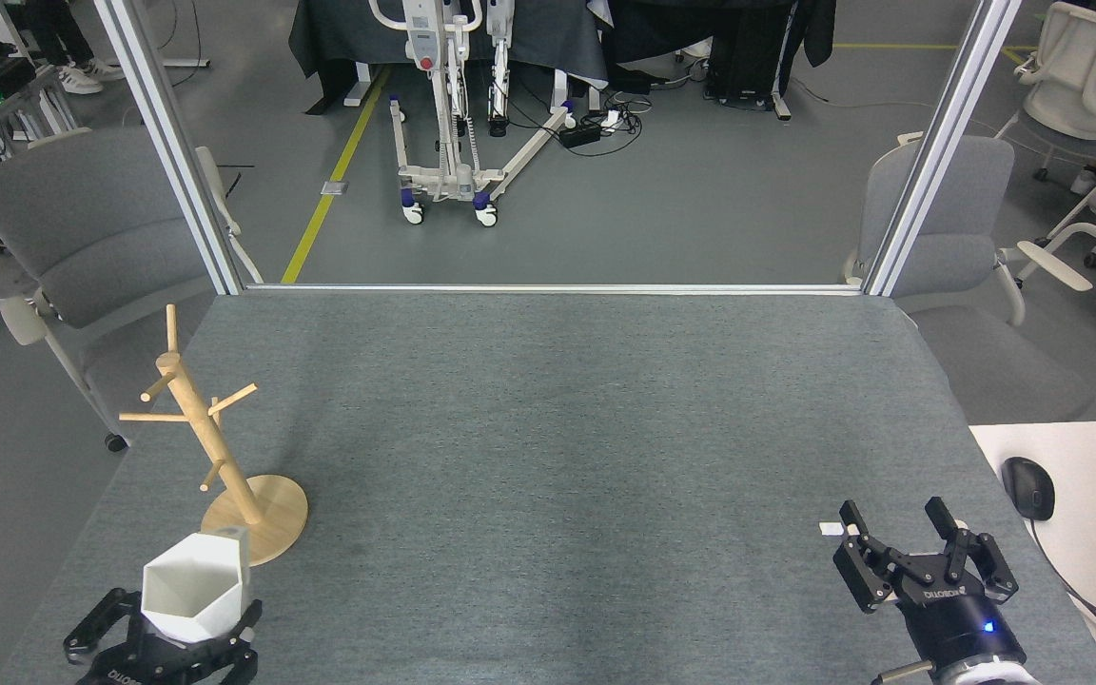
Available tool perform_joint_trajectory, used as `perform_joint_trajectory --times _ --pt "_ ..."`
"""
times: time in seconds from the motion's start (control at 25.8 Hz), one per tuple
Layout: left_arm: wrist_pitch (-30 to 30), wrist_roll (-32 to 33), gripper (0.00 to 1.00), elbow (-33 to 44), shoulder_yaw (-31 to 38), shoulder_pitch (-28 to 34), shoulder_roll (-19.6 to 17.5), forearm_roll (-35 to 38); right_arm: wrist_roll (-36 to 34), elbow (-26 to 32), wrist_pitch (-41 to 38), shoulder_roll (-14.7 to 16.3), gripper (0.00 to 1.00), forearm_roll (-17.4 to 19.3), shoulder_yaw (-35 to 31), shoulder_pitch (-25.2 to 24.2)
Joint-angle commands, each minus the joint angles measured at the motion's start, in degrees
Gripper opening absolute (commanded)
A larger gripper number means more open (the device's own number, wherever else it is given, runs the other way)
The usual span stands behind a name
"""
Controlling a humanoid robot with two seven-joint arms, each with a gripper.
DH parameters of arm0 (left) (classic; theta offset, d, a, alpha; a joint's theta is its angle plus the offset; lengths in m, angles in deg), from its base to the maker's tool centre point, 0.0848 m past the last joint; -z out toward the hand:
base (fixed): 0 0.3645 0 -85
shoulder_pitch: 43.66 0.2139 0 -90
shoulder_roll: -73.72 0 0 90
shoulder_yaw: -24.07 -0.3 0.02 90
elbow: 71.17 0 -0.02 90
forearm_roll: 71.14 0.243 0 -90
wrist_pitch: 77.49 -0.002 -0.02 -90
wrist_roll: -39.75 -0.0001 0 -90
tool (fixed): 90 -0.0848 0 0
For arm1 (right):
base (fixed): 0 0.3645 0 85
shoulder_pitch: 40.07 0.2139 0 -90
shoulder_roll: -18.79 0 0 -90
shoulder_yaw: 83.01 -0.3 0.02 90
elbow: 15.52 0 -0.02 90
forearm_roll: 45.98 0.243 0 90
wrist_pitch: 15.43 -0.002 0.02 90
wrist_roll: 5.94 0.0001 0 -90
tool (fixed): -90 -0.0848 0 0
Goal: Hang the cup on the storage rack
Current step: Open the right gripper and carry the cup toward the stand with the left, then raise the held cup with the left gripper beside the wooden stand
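My left tool [163, 642] grips the cup [194, 597] at lower left, near the rack [215, 457]; hanging remains. Right tool [924, 569] spread wide.

Lighting: bright, even, diffuse, from overhead. Shadows: faint, soft-edged one on the grey felt-covered table [548, 428] just right of the light wooden peg rack with round disc base [225, 457]. Glare: none on the table. Focus: sharp beside the rack and across the floor beyond it. Blur: slight, on the moving left tool and cup.
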Motion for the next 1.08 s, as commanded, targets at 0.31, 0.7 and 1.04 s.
perform_joint_trajectory --times 0.31,0.7,1.04 --pt "-12.0 0.73 0.0 -8.26 5.34 -7.56 -0.48 2.11 6.48 0.77 -0.82 -0.82 1.0 0.64 -0.42 0.39" --pt "-19.56 2.14 0.0 -13.62 5.52 -15.3 -3.56 4.92 -1.26 0.42 -5.3 -0.03 1.0 0.81 -0.68 0.66" --pt "-19.56 4.07 0.0 -13.35 5.52 -19.34 -4.26 10.63 -1.35 -1.52 -5.3 -0.03 1.0 0.73 -0.86 0.66"
